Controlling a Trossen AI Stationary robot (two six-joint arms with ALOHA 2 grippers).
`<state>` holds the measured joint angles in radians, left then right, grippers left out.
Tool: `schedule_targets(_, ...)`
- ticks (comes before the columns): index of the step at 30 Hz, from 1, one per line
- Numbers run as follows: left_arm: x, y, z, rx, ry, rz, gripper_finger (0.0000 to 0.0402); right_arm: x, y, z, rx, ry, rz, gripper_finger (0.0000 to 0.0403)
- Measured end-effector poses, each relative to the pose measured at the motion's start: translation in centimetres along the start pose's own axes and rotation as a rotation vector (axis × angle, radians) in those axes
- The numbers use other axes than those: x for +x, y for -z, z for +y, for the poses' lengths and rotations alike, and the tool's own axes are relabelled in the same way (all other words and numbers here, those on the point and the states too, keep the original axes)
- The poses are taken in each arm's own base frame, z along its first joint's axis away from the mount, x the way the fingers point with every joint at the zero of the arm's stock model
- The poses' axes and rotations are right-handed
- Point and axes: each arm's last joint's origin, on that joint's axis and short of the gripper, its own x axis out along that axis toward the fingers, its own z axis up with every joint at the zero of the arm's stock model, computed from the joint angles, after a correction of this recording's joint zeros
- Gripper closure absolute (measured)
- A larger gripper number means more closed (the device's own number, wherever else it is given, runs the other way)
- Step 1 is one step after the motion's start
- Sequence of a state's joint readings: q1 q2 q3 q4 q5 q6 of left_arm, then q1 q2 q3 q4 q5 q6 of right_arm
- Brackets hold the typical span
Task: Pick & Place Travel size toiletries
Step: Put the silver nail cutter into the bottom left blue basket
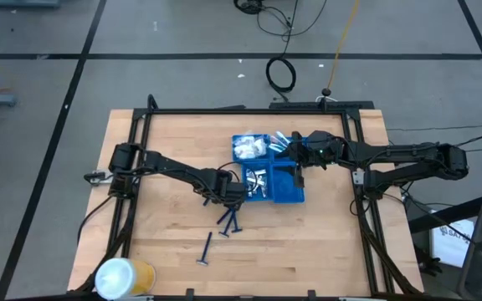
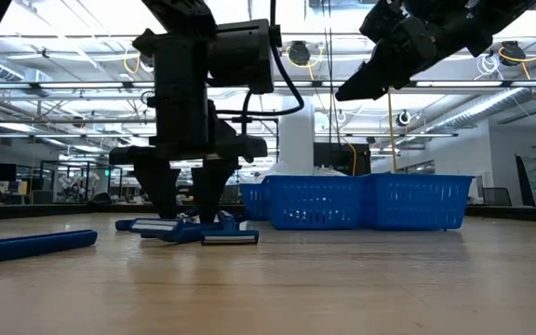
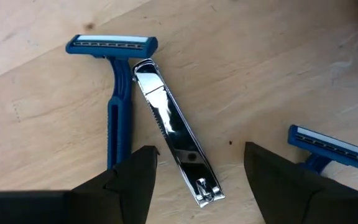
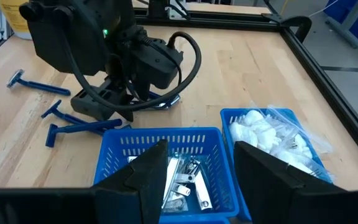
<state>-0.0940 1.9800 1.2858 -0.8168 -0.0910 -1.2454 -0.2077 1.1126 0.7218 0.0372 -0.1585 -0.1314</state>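
**Left gripper low over a nail clipper beside the tray**

While both arms meet near the middle of the table (image 1: 325, 251), wide bare wood lies along its near side and left half, broken only by a white-lidded yellow tub (image 1: 124, 277) at the near left corner and one lone razor (image 1: 205, 249) near it. A dark frame (image 1: 224, 109) runs along the table's edges. The blue tray (image 1: 287, 191) sits right of centre; one compartment holds a crinkly white packet (image 4: 272, 137), another holds metal clippers (image 4: 182, 177).

The left gripper (image 3: 197, 168) is down at the tabletop just left of the tray, fingers spread apart and holding nothing. Between them lies a silver nail clipper (image 3: 173, 134), flat on the wood, touching a blue razor (image 3: 117, 93) on one side; a second razor (image 3: 334, 146) lies just beyond the other finger.

The right gripper (image 4: 197, 165) hangs above the tray, clear of its rim, fingers parted and empty.
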Motion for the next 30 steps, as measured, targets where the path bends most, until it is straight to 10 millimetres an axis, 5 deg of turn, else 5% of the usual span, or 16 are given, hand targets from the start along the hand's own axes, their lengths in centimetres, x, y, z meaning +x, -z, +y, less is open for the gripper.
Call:
schedule_targets(4,0.2,0.0,-0.1,0.003,-0.001,0.001,0.0198,0.0,0.0,0.0,0.000,0.000,0.000,0.0232)
schedule_targets(14,0.3,-0.1,0.0,0.057,-0.024,-0.053,0.0371,0.0,0.0,0.0,0.008,-0.001,0.004,0.0232)
schedule_targets(22,-0.5,0.8,0.0,0.168,-0.028,-0.093,0.0370,0.0,0.0,0.0,0.011,-0.001,0.004,0.0232)
schedule_targets(30,-6.3,2.0,0.1,0.289,0.095,-0.295,0.0376,-0.6,-0.3,0.1,0.006,0.003,-0.020,0.0232)
